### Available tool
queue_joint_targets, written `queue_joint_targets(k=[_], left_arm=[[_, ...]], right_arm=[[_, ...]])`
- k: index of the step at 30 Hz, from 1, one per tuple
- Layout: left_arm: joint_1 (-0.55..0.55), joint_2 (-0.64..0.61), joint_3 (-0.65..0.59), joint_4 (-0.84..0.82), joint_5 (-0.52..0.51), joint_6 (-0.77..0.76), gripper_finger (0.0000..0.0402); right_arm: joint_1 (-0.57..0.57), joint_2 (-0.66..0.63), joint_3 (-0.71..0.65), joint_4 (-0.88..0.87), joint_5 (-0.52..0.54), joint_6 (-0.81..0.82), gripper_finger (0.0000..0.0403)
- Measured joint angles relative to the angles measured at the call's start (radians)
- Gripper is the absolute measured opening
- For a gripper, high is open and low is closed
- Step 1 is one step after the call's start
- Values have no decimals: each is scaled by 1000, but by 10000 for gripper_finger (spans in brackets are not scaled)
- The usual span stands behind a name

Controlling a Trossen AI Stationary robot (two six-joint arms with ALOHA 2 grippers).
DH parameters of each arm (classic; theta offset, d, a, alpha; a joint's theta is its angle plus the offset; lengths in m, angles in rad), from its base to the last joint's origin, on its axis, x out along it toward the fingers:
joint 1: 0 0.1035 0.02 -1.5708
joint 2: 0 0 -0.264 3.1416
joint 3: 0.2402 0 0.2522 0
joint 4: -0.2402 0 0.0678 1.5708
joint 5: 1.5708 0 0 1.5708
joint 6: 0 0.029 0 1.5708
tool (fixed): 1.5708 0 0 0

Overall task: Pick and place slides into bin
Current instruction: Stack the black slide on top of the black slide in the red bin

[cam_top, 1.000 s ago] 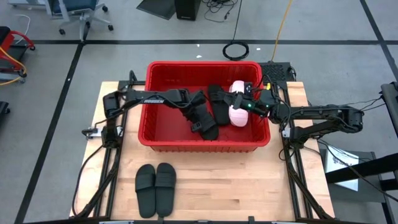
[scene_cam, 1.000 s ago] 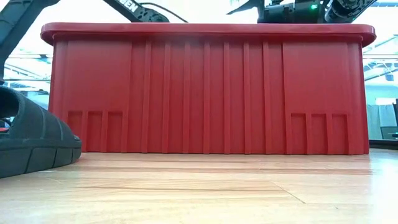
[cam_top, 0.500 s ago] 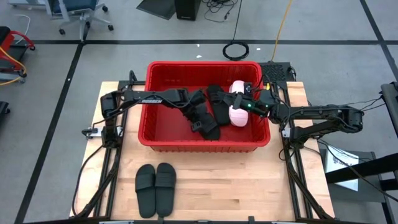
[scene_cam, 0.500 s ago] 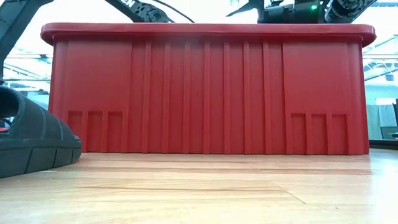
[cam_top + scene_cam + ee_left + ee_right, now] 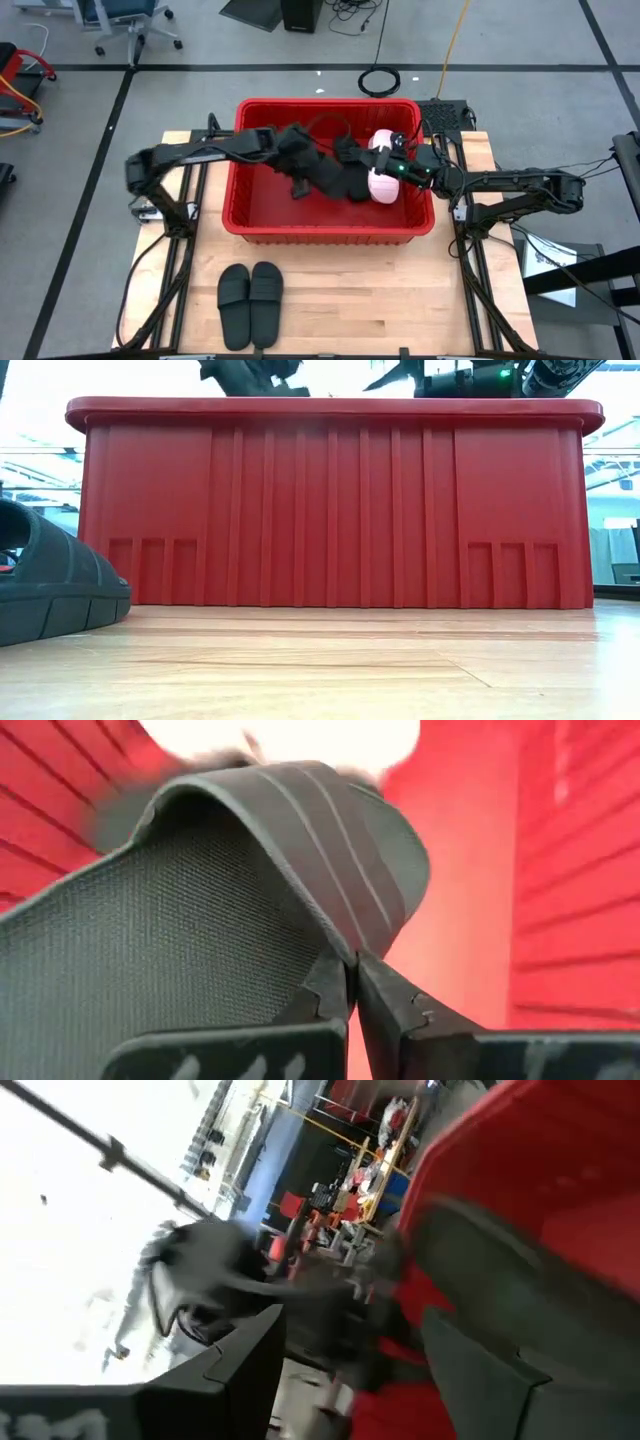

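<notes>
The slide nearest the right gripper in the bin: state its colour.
Pale pink slide, lying in the red bin beside the right gripper; the high view shows it best.

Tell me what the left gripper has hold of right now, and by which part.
The left gripper is shut on a black slide inside the red bin, pinching the edge of its wide strap. The right gripper holds nothing visible.
</notes>
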Motion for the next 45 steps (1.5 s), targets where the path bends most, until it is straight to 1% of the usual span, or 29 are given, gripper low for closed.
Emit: queue_joint_targets(k=[4,9,10,13,18,21,23,26,28,34,39,43,45], left_arm=[[-2,-136,0,55,-125,79,1],[-1,-254,0,119,-300,218,1],[-1,-270,0,134,-325,259,1],[-2,-305,0,165,-352,386,1],[-29,-314,0,204,-340,459,0],[-70,-316,0,254,-324,492,0],[-105,-316,0,259,-323,543,0],[-159,-316,0,258,-358,643,0],[-179,-317,0,258,-368,675,0],[-182,-299,1,240,-338,611,0],[-168,-254,0,243,-310,610,0],[-168,-218,-1,272,-249,600,0],[-178,-191,2,306,-242,599,0]], right_arm=[[0,0,0,10,-9,160,224],[2,0,0,47,-79,280,224],[6,0,0,69,-79,294,224],[7,0,0,122,-74,304,224],[7,0,0,170,-17,320,224],[7,0,0,171,1,355,224],[7,0,0,189,1,366,224],[7,0,0,212,1,372,224],[7,0,0,233,1,363,224],[7,0,-1,277,0,323,224],[7,0,-1,277,-2,332,224],[7,0,-1,271,-2,314,224],[7,0,-1,263,-2,301,224]])
